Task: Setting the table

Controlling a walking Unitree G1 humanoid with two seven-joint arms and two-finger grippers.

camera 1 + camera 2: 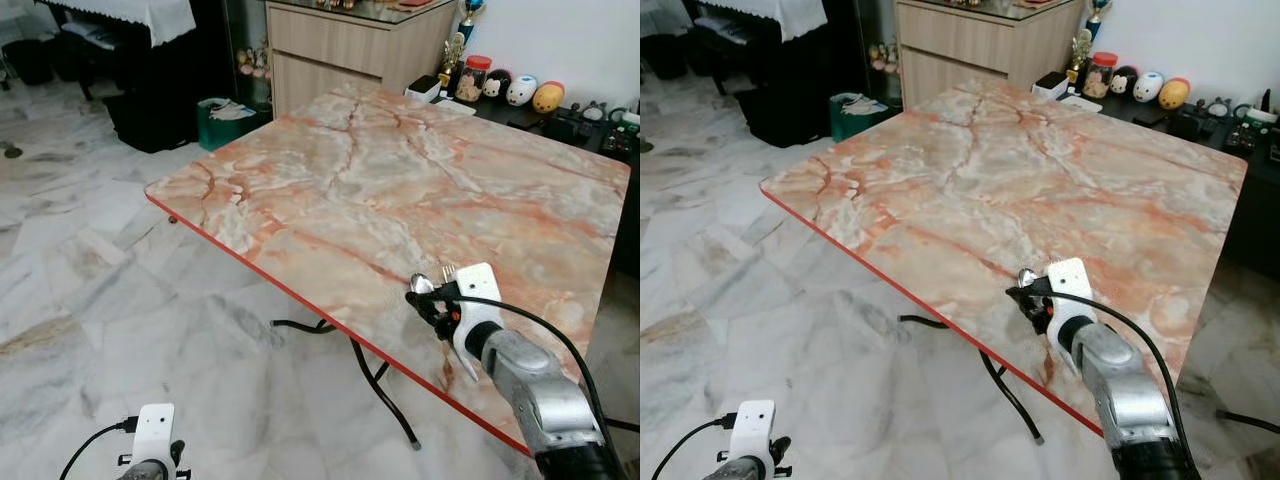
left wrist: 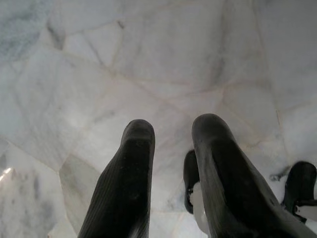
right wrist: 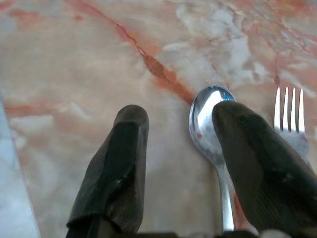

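A silver spoon [image 3: 208,116] and a fork [image 3: 290,111] lie side by side on the pink marble-patterned table [image 1: 400,170], close to its red front edge. My right gripper [image 3: 181,115] hovers over them, open, its fingers wide apart. The spoon's bowl lies between the fingers, right beside one finger [image 3: 247,148], while the fork lies outside that finger. In the left eye view the right gripper [image 1: 425,300] sits just inside the front edge, with the spoon [image 1: 422,283] at its tip. My left gripper [image 2: 171,126] hangs low over the floor, open and empty.
Black curved table legs [image 1: 370,370] stand under the front edge. A wooden cabinet [image 1: 340,45] and a dark shelf with small figurines [image 1: 520,90] stand behind the table. A green basket [image 1: 225,120] sits at the back left. White marble floor [image 1: 100,280] spreads to the left.
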